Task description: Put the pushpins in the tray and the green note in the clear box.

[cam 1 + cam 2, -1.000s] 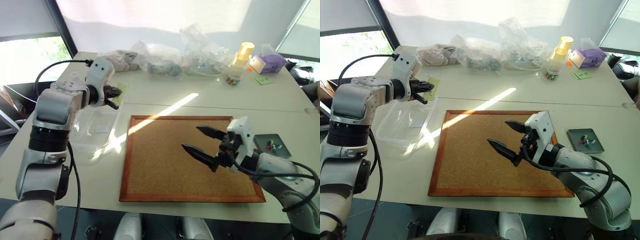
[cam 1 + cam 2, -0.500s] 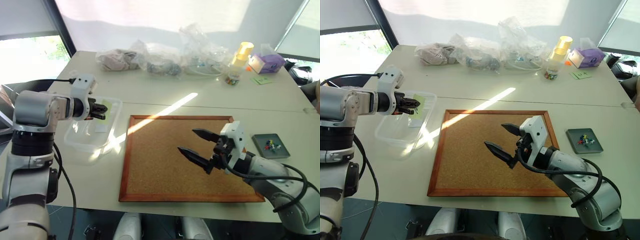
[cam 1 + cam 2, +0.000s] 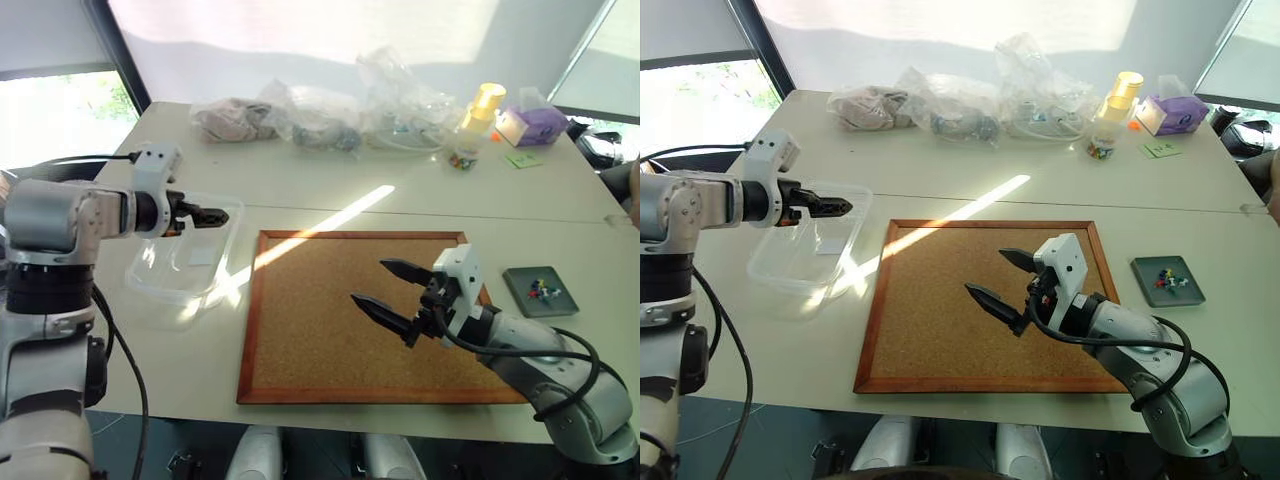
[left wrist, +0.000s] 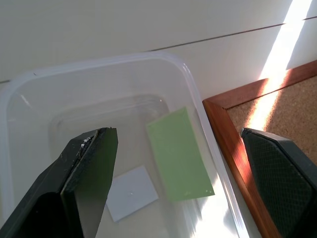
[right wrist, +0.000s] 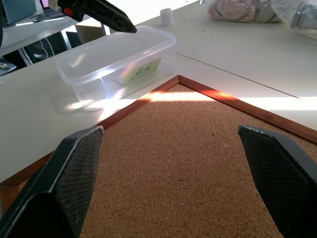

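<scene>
The green note lies loose inside the clear box, leaning against its wall beside the white label. Its scribbled face shows through the wall. My left gripper hovers open over the box's far rim, with nothing between its fingers. The dark grey tray sits right of the cork board and holds several coloured pushpins. My right gripper hangs open and empty above the cork board's middle.
The wood-framed cork board fills the table's centre. Soft plastic bags, a clear jar with a yellow cap and a purple box line the far edge. A second green slip lies at the far right.
My left gripper has opened and let go of the green note, which now lies in the clear box. The left hand drew slightly left and back. The right arm shifted a little left and down.
</scene>
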